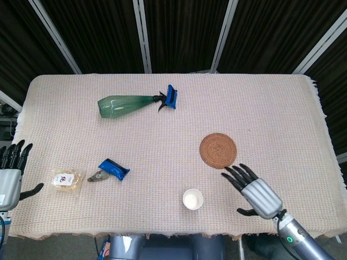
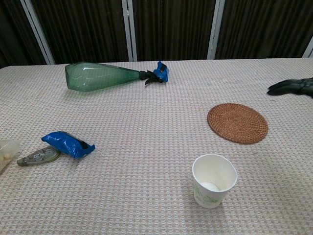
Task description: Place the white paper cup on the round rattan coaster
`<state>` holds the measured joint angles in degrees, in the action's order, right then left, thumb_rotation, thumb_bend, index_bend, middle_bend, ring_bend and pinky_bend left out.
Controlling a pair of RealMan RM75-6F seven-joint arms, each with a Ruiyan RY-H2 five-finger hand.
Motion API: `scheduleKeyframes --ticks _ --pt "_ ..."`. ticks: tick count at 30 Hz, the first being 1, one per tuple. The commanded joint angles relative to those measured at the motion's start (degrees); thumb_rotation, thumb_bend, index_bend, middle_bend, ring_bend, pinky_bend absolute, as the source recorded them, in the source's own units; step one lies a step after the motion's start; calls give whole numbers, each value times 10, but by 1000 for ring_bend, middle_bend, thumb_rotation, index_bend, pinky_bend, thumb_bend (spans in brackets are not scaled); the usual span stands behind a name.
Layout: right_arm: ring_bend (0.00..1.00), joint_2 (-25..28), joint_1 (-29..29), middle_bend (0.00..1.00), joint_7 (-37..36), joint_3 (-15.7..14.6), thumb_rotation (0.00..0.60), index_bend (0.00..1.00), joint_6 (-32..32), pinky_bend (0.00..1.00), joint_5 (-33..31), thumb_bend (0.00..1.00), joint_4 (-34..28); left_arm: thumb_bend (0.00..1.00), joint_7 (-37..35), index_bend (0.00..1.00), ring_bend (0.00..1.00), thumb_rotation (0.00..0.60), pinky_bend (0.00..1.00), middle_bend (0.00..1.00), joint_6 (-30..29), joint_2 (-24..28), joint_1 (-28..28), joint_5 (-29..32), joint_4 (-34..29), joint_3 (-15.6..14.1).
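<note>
Near front edge of surface (image 1: pixel 282 108), white paper cup (image 1: pixel 192 199) stands upright, well short of round rattan coaster (image 1: pixel 218 150). Right hand (image 1: pixel 255 189) beside cup, fingers apart, holding nothing, likely lining up grasp. Left hand (image 1: pixel 10 174) idle, fingers apart.

A staged test room or lab rather than a home: one counter (image 1: pixel 260 103) under a woven beige cloth with frayed edges, backed by dark curtains (image 2: pixel 171 29) and pale metal frame bars (image 1: pixel 142 35). Unrelated odds lie scattered on it: a spray bottle (image 1: pixel 130 103), a snack packet (image 1: pixel 68 180).
</note>
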<state>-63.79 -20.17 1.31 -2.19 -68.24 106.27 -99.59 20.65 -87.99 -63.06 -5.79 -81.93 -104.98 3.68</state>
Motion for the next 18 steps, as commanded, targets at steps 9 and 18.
scheduleKeyframes --ticks 9,18 --pt "4 -76 -100 44 111 26 600 0 176 27 -20 0 -38 0 -2 0 0 600 0 0 6 3 2 32 10 10" --pt "155 -129 -112 153 202 44 600 3 225 180 -99 0 -25 0 -15 0 0 600 0 0 3 10 6 32 9 10"
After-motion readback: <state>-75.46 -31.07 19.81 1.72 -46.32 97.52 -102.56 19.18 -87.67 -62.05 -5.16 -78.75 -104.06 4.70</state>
